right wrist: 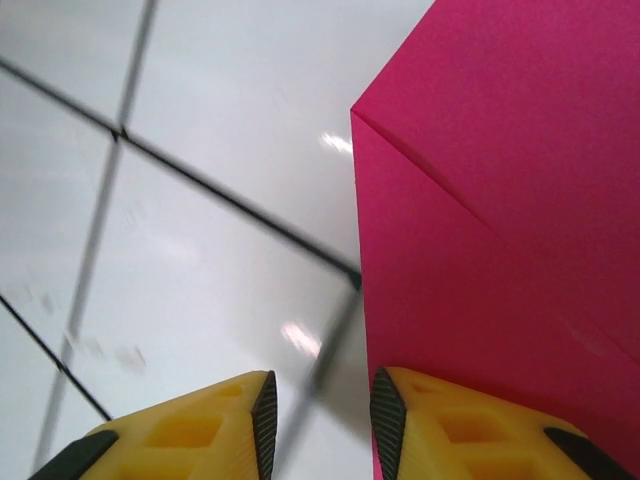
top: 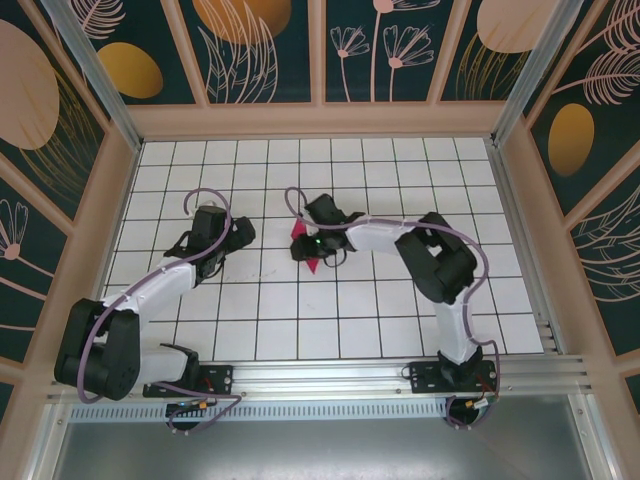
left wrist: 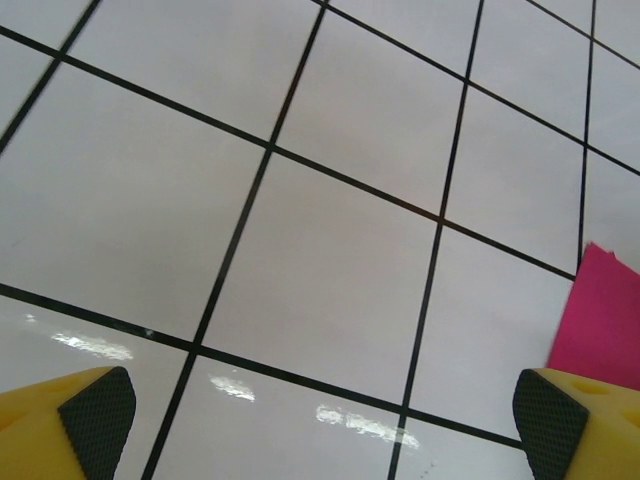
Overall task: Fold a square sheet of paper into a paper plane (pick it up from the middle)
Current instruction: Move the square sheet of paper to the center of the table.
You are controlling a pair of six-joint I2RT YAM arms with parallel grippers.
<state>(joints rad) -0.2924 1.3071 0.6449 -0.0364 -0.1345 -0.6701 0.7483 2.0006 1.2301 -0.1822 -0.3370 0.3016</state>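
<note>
The pink sheet of paper (top: 301, 232) lies on the white grid floor near the middle, mostly covered by my right gripper (top: 312, 246); a pointed pink tip (top: 312, 265) sticks out below it. In the right wrist view the paper (right wrist: 500, 200) shows a diagonal fold edge and runs beside and under the right finger (right wrist: 400, 420). The right gripper (right wrist: 322, 415) stands narrowly open, with bare tile in its gap. My left gripper (top: 240, 232) is about two tiles to the left, wide open (left wrist: 320, 425) over bare floor, the paper's edge (left wrist: 600, 310) by its right finger.
The white tiled floor (top: 340, 320) is enclosed by wooden-framed patterned walls (top: 320, 120) on three sides. An aluminium rail (top: 330, 375) with both arm bases runs along the near edge.
</note>
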